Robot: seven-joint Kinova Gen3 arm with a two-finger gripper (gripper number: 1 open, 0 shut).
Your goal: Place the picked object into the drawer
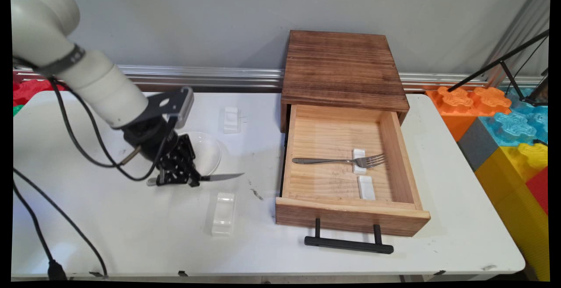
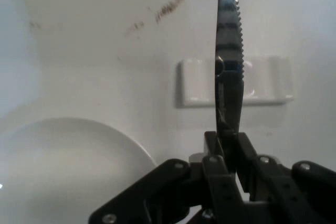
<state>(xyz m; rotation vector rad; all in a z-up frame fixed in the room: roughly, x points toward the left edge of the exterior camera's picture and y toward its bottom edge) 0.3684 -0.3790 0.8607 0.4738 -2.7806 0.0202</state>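
My gripper (image 1: 182, 182) is shut on a steel knife (image 1: 219, 177), held level a little above the table with its serrated blade pointing right toward the drawer. In the hand view the knife (image 2: 229, 51) rises straight up from between my fingers (image 2: 218, 150), edge to the right. Just behind my gripper lies a white plate (image 1: 208, 150), seen in the hand view as a pale plate (image 2: 63, 166) at lower left. A white cutlery rest (image 1: 223, 212) lies on the table in front of the blade; in the hand view this rest (image 2: 262, 81) sits behind the blade.
A wooden box (image 1: 344, 66) at the back has its drawer (image 1: 396, 145) pulled out, holding a fork (image 1: 339, 161) laid across one white rest (image 1: 359, 158) and a second rest (image 1: 366, 187). Another white rest (image 1: 231, 119) lies behind the plate. Coloured foam blocks (image 1: 504, 121) stand at the right.
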